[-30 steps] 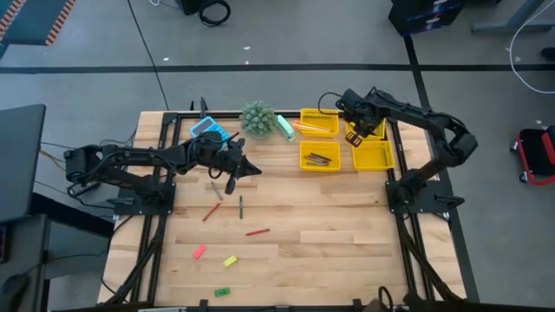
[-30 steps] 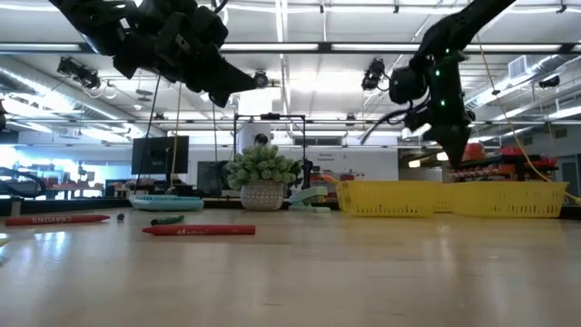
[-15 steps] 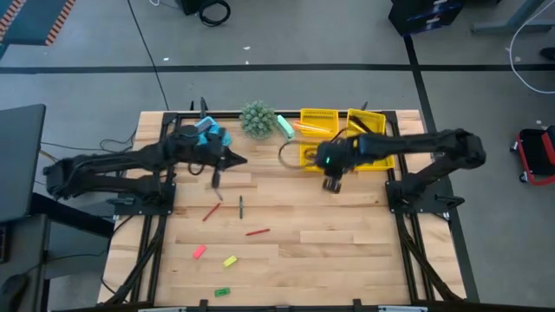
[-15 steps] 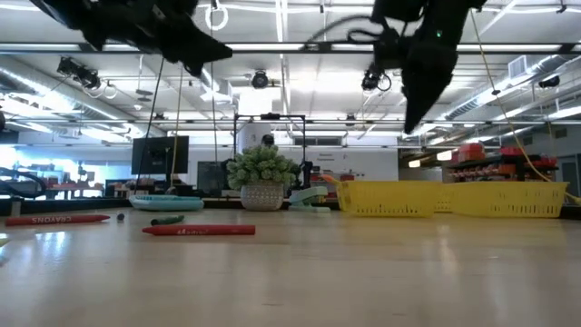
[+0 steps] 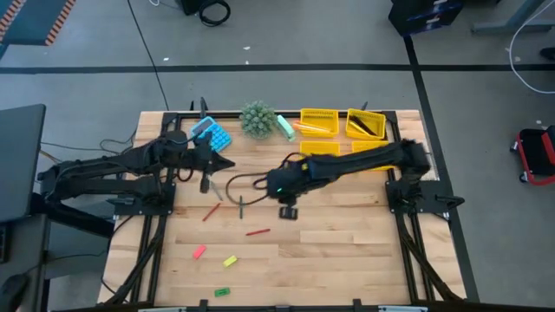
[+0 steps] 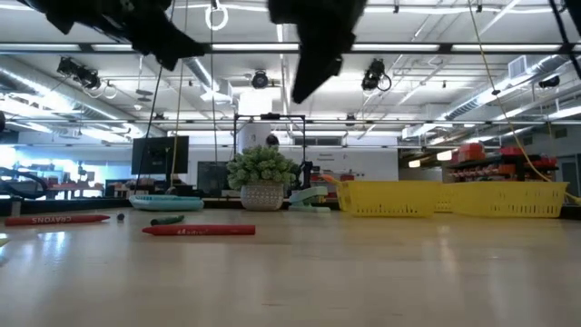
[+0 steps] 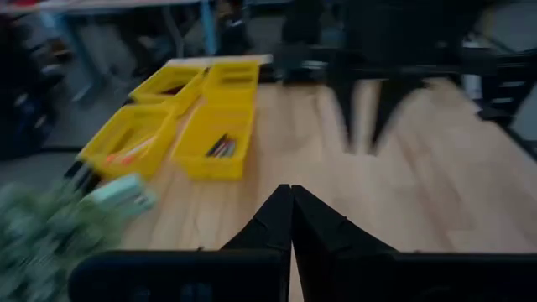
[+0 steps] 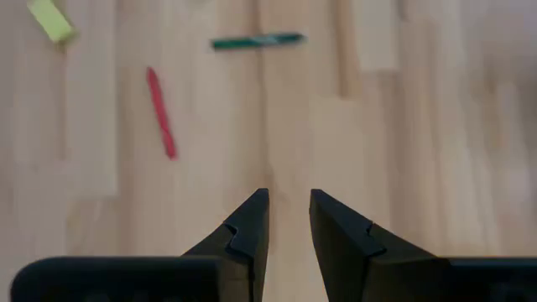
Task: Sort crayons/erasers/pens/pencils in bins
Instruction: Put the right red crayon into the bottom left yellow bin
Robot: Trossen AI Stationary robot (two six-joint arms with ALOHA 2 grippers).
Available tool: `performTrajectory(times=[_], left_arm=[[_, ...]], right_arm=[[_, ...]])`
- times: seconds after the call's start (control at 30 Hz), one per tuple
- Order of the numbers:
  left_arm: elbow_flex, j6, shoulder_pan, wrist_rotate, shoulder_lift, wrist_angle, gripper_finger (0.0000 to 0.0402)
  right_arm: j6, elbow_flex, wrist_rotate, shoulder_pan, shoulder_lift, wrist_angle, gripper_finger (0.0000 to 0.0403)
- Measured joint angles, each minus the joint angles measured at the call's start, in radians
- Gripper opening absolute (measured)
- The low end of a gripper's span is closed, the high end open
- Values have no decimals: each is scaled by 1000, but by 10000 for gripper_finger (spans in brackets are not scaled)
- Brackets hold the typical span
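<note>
Two red crayons (image 5: 211, 211) (image 5: 257, 232), a green stick (image 5: 240, 205) and a grey stick (image 5: 217, 191) lie flat on the wood left of centre. Pink (image 5: 199, 251), yellow (image 5: 230, 260) and green (image 5: 222, 292) erasers lie nearer the front edge. The yellow bins (image 5: 319, 121) stand at the far right, with pens in one (image 7: 220, 138). My right gripper (image 8: 289, 210) hangs open and empty above bare wood at mid-table (image 5: 287, 211), pointing steeply down, short of a red crayon (image 8: 159, 111). My left gripper (image 7: 291, 210) is shut and empty, raised at the far left (image 5: 224, 164).
A blue calculator (image 5: 211, 134) and a potted plant (image 5: 257, 119) with a pale green object (image 5: 285, 126) beside it stand along the far edge. My right arm (image 5: 347, 163) stretches over the near bins. Open wood lies at the near right.
My right gripper has swung from over the far-right bins toward the table's left and near side, out over mid-table, and has turned and tipped to point steeply down. My left gripper has drawn back toward the table's left edge and risen a little.
</note>
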Motion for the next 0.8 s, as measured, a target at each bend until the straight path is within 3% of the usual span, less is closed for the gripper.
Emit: performTrajectory(times=[0.3, 0.5, 0.8], left_arm=[[0, -63, -114, -103, -152, -101, 10], [0, -78, -199, -246, -160, -143, 11], [0, -127, -251, -259, -167, -148, 18]], right_arm=[[-66, 324, -27, 45, 278, -147, 94], [-25, 339, -70, 71, 337, -126, 94], [25, 339, -81, 133, 410, -55, 94]])
